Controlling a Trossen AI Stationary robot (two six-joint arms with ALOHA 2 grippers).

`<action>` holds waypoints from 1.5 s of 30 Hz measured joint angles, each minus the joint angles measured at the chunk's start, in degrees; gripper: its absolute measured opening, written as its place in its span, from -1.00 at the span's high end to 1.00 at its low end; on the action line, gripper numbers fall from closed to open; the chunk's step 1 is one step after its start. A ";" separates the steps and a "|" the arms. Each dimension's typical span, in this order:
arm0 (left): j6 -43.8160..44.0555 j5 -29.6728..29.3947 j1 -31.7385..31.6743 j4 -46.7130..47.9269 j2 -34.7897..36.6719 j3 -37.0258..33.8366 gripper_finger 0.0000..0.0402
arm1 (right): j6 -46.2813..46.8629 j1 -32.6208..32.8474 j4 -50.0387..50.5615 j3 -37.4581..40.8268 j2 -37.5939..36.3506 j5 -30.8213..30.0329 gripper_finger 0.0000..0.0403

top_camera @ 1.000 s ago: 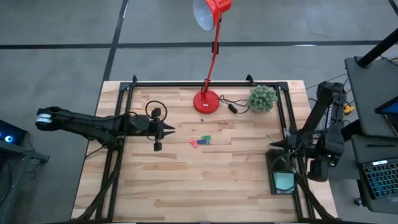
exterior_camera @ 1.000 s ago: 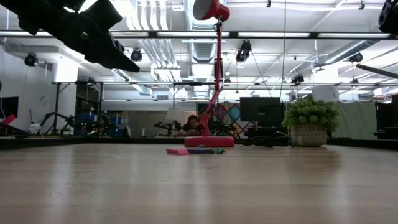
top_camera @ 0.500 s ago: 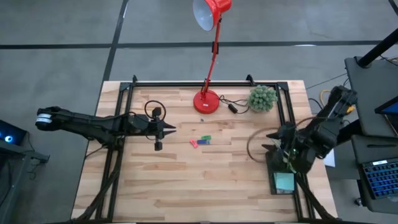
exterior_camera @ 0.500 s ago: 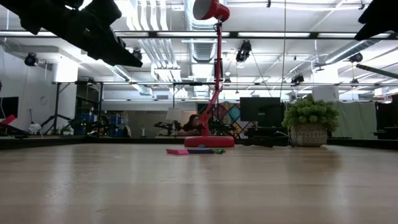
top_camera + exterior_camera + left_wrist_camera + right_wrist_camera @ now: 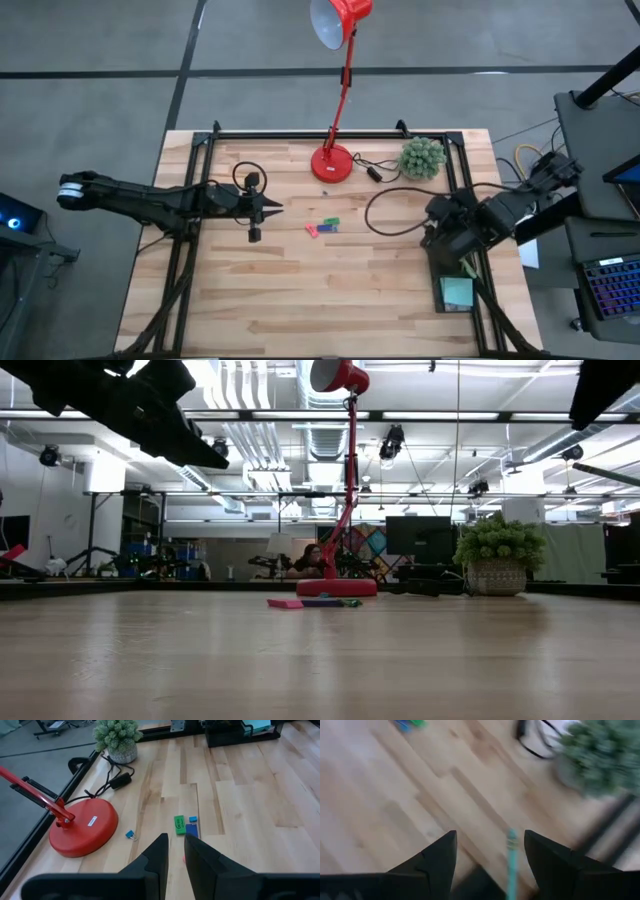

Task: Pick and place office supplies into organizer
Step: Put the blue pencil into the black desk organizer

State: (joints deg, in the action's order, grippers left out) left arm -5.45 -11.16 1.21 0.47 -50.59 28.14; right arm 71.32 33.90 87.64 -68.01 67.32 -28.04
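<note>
The dark organizer [image 5: 438, 292] lies at the table's right edge, with a light-teal sticky-note pad [image 5: 457, 292] in its near part. My right gripper [image 5: 490, 851] hangs open over the organizer's far left corner. A thin teal pen [image 5: 511, 855] shows between its fingers, apart from both. Small pink, green and blue pieces [image 5: 322, 227] lie flat mid-table. My left gripper [image 5: 175, 851] hovers left of them, fingers nearly together, holding nothing. Scissors and pencil are out of view.
A red desk lamp stands on its base [image 5: 332, 163] at the far middle, its cord [image 5: 372, 172] trailing right to a green plant in a pot [image 5: 422, 157]. A small blue clip [image 5: 130, 835] lies near the base. Black frame rails [image 5: 190, 180] border the table. Bare wood lies along the near side.
My right arm has tipped its gripper from a flatter stance over the organizer to a steeper one. Its gripper has drawn away from the organizer, toward the table's left and far side. A loop of its cable now hangs over the table.
</note>
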 joint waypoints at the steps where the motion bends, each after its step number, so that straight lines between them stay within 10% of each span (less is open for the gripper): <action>1: 0.00 0.00 0.00 0.00 0.00 0.00 0.76 | 0.49 -0.27 2.33 -1.61 1.60 0.58 -0.10; 45: 0.00 0.00 0.00 0.04 0.00 -0.15 0.76 | -7.08 -12.21 2.38 5.35 11.11 10.21 0.04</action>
State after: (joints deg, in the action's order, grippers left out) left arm -5.45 -11.16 1.21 0.51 -50.59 27.99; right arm 64.25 21.69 90.02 -62.66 78.43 -17.83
